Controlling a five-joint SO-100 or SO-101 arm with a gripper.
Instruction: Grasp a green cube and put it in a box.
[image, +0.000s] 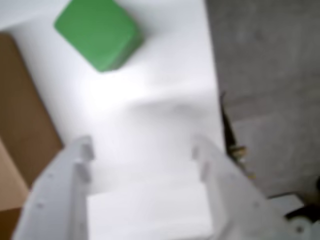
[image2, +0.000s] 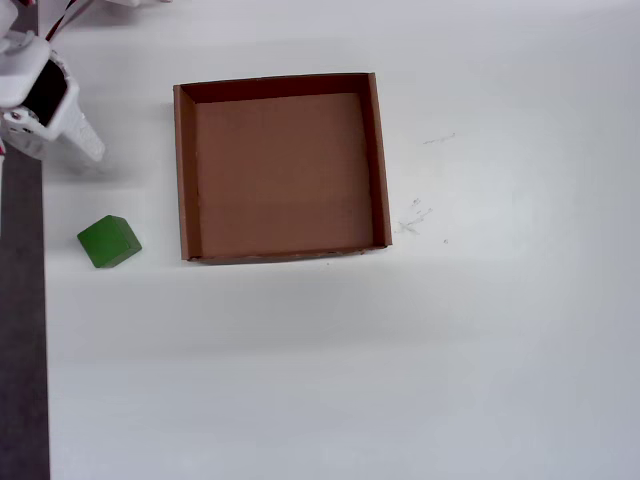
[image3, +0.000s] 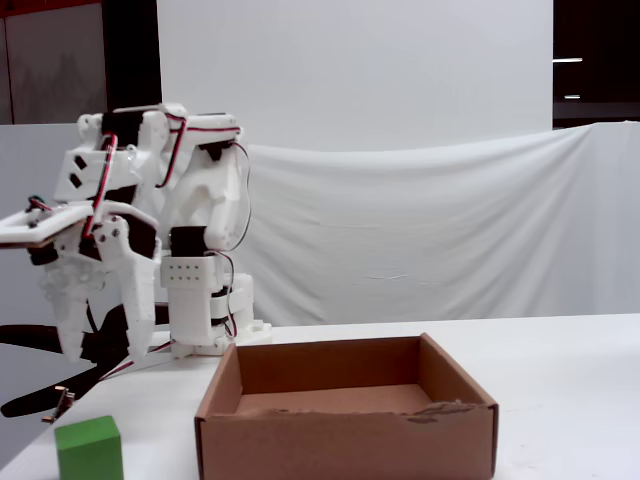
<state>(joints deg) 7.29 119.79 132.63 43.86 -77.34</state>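
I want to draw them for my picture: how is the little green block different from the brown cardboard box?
The small solid bright-green cube is far smaller than the shallow brown cardboard box. The cube is solid; the box is hollow, open-topped and empty. The cube sits slightly turned in the overhead view; the box lies nearly square to it. Both rest on the white table, apart, untouched.

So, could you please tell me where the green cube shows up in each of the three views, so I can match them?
Wrist view: green cube at top left, ahead of the open gripper, on the white table.
Overhead view: cube at the left, apart from the box's lower left corner.
Fixed view: cube at bottom left, beside the box.
Shared landmark: the brown box, next to the cube in every view.
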